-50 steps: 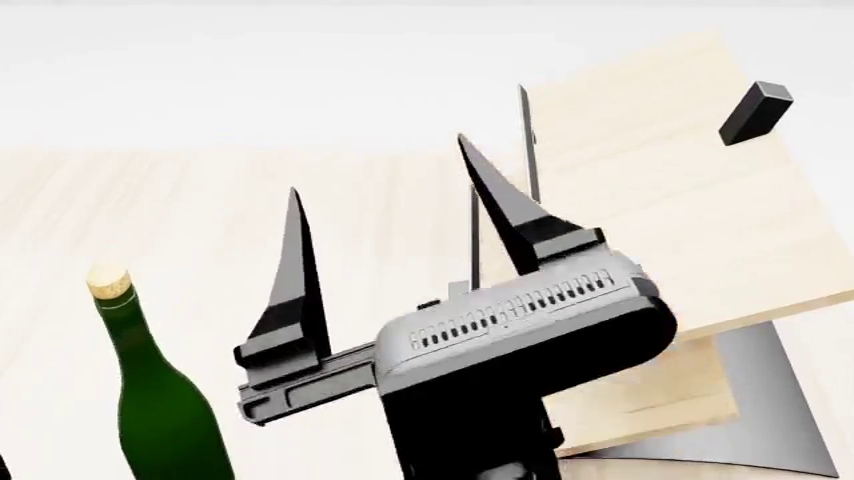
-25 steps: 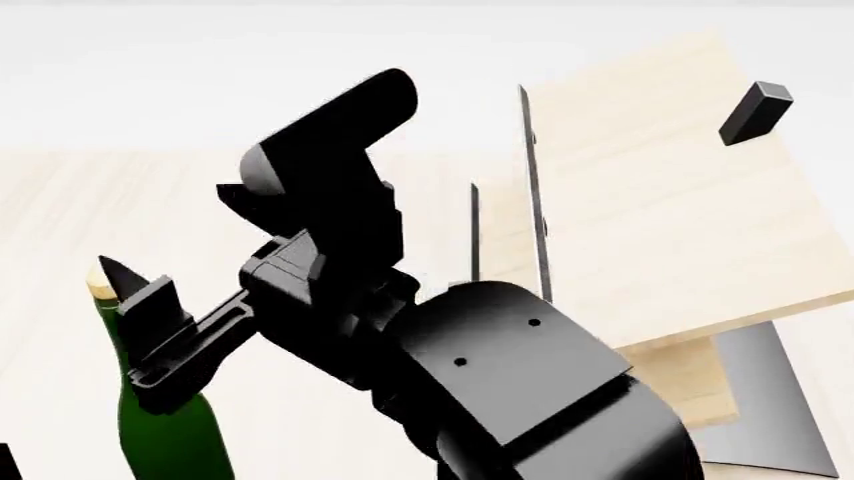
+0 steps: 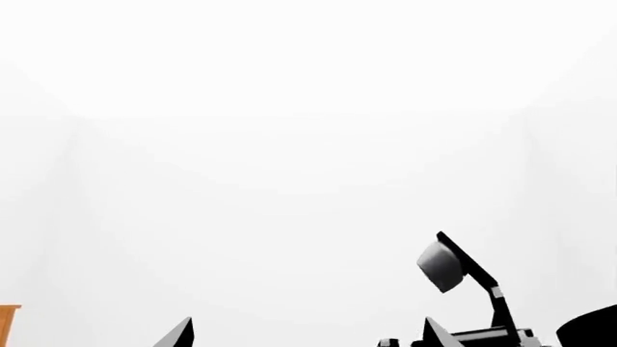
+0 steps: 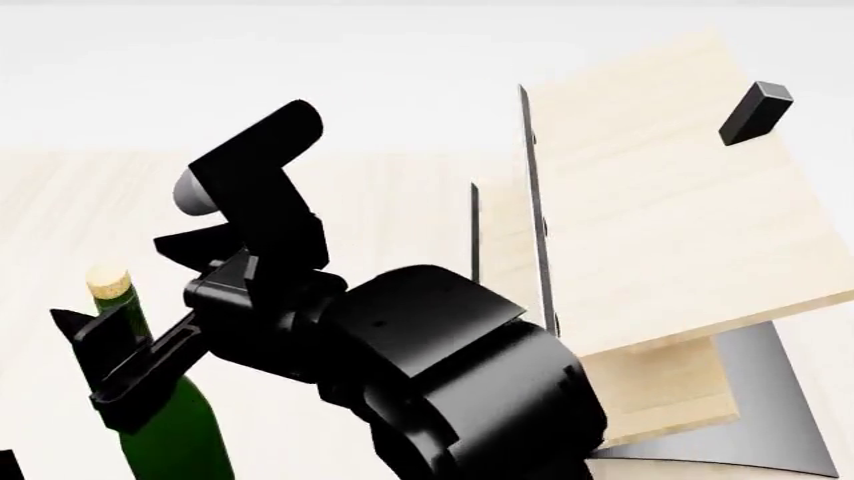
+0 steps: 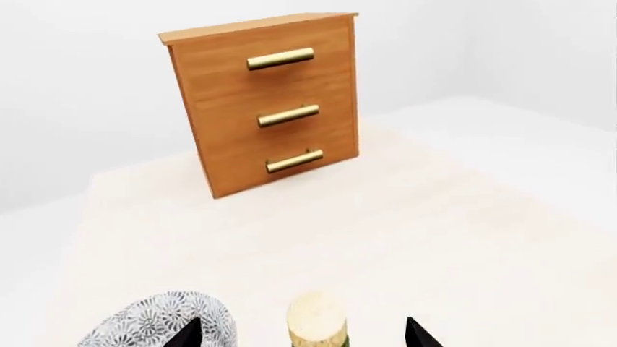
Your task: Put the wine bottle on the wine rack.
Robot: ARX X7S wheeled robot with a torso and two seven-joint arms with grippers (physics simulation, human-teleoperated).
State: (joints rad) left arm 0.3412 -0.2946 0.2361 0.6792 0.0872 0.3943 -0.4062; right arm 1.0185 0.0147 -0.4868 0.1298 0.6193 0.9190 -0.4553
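The wine bottle stands upright at the lower left of the head view, dark green with a tan cork. My right gripper is open and reaches across to the bottle's top. In the right wrist view the cork sits between the two fingertips of that gripper, with a gap on each side. The wine rack stands to the right, with tilted light-wood boards, a black peg and a grey base. My left gripper is open and empty, facing white space.
A patterned grey-white bowl lies close beside the bottle. An orange-brown cabinet with brass handles stands at the table's far end. My right arm hides much of the table's middle in the head view.
My right arm has turned over and swung left. Its open gripper went from pointing up at mid-table to straddling the bottle's cork. The bottle and rack have not moved.
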